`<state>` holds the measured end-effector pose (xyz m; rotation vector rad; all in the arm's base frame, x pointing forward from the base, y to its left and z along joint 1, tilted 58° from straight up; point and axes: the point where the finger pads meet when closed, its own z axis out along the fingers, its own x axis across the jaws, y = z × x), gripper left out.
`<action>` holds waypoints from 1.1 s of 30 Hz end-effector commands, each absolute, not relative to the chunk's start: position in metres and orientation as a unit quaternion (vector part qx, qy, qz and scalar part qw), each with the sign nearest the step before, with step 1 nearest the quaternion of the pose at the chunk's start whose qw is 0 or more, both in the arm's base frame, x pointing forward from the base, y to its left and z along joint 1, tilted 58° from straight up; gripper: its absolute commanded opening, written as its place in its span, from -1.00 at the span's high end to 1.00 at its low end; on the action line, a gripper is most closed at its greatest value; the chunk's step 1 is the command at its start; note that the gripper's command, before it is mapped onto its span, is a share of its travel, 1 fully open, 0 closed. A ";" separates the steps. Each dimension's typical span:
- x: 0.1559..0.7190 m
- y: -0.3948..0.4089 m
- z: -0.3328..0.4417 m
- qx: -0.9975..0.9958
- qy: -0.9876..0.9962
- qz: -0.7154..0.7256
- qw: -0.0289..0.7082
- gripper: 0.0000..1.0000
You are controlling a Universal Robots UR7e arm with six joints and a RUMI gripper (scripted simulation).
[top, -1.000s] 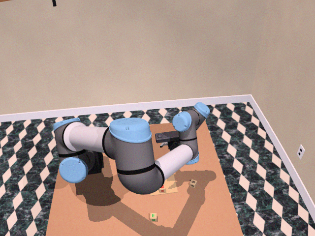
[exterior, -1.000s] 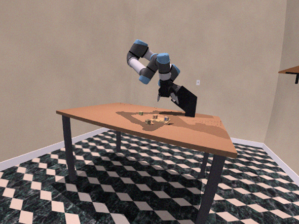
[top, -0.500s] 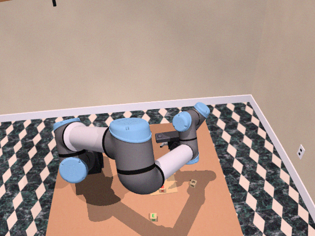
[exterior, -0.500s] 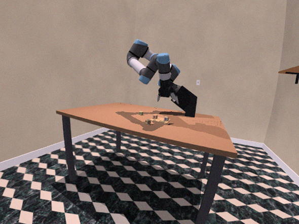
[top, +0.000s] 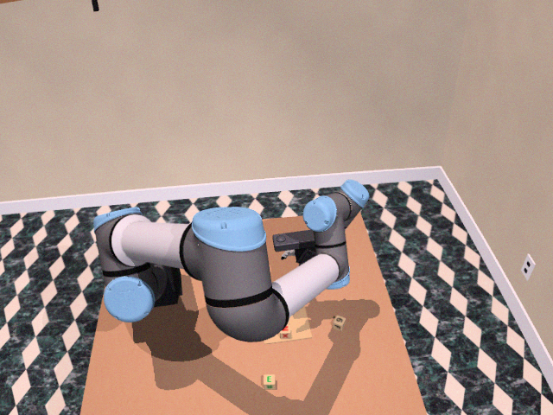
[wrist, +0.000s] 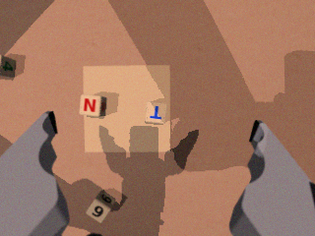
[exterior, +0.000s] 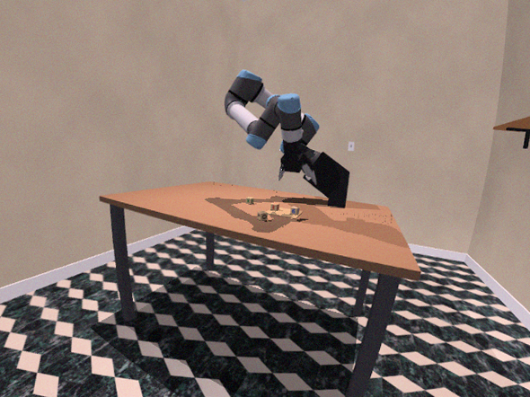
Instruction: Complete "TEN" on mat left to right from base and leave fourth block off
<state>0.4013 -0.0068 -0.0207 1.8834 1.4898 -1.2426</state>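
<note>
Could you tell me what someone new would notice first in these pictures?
The big grey arm with blue joint caps fills the top view, bent over an orange-brown table. Below its wide-open, empty gripper, a pale mat carries a red N block and a blue T block with a gap between. A green E block sits off the mat.

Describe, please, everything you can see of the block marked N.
The N block is a small pale, wood-coloured cube with a red N on its top face. It sits flat on the left edge of the light square mat in the wrist view, apart from the T block. Nothing touches it; the open gripper hangs well above.
</note>
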 end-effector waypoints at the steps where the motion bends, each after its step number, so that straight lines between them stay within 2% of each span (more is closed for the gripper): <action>1: 0.417 -0.008 -0.016 0.679 0.539 -0.449 0.217 -1.00; 7: 0.445 -0.012 -0.004 0.679 0.539 -0.448 0.217 -1.00; 17: 0.525 -0.030 0.039 0.680 0.539 -0.448 0.217 -1.00; 22: 0.545 -0.037 0.053 0.680 0.539 -0.448 0.217 -1.00; 33: 0.553 -0.039 0.059 0.680 0.539 -0.448 0.217 -1.00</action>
